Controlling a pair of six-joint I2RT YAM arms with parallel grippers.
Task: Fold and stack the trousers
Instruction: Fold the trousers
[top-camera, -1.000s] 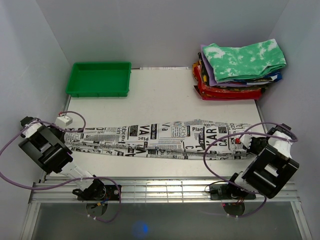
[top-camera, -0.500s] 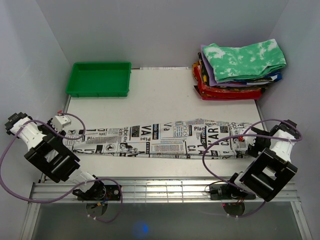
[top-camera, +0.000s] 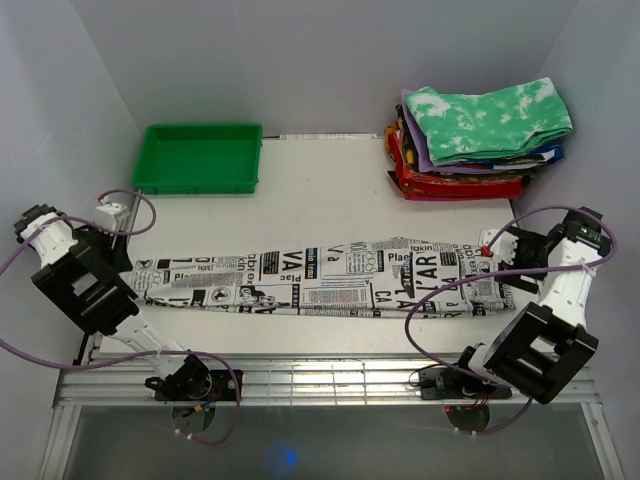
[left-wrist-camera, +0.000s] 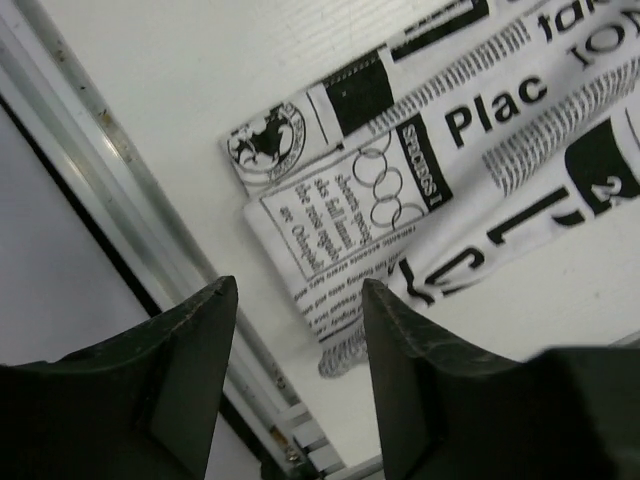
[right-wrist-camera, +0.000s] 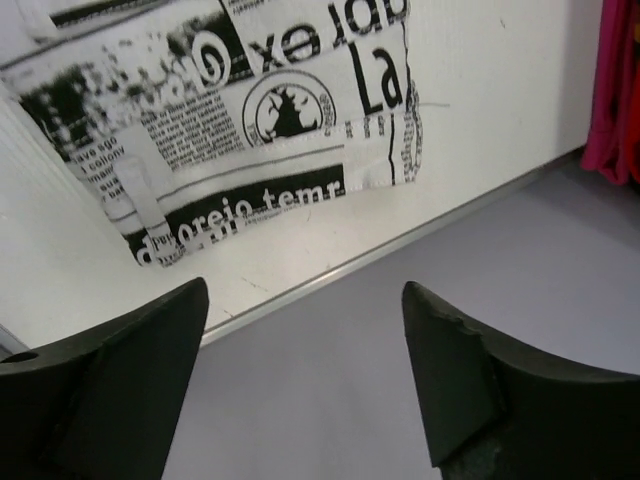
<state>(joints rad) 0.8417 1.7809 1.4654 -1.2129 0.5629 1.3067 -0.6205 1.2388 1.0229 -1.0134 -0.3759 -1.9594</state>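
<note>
left wrist, left gripper (left-wrist-camera: 293, 320): fingers apart with nothing between them, hanging over the table's near-left corner.
left wrist, trousers (left-wrist-camera: 430, 160): the cuff end (left-wrist-camera: 335, 300) lies flat on the white table (left-wrist-camera: 200, 70) in what look like two layers of leg, one on the other. It sits close to the metal rail (left-wrist-camera: 100, 150) at the table's edge, ahead of the fingers and untouched.
right wrist, right gripper (right-wrist-camera: 303, 300): jaws wide and empty, hovering just off the cloth.
right wrist, waistband (right-wrist-camera: 250, 190): this end, with a belt loop (right-wrist-camera: 140, 200), lies flat near the table's right edge. Red clothes (right-wrist-camera: 618, 90) show at the far right.
top view, layout: the trousers stretch as one long narrow band across the near part of the table. The cuffs are by the left gripper and the waistband by the right, and both grippers are clear of the cloth.
top view, surroundings: a green tray (top-camera: 200, 130) sits at the far left. A pile of folded clothes (top-camera: 455, 180) sits at the far right, with a tie-dye garment (top-camera: 490, 120) on top. Both are well apart from the trousers.
step in hand: by my reading the lengthwise fold is laid and the crosswise folding is not yet begun.
next move: probably a pinch through every layer at one end, carried over toward the other end with the edges kept in line. Stacking on the pile comes after that.
risk: catching only the top layer would likely pull the fold open.
</note>
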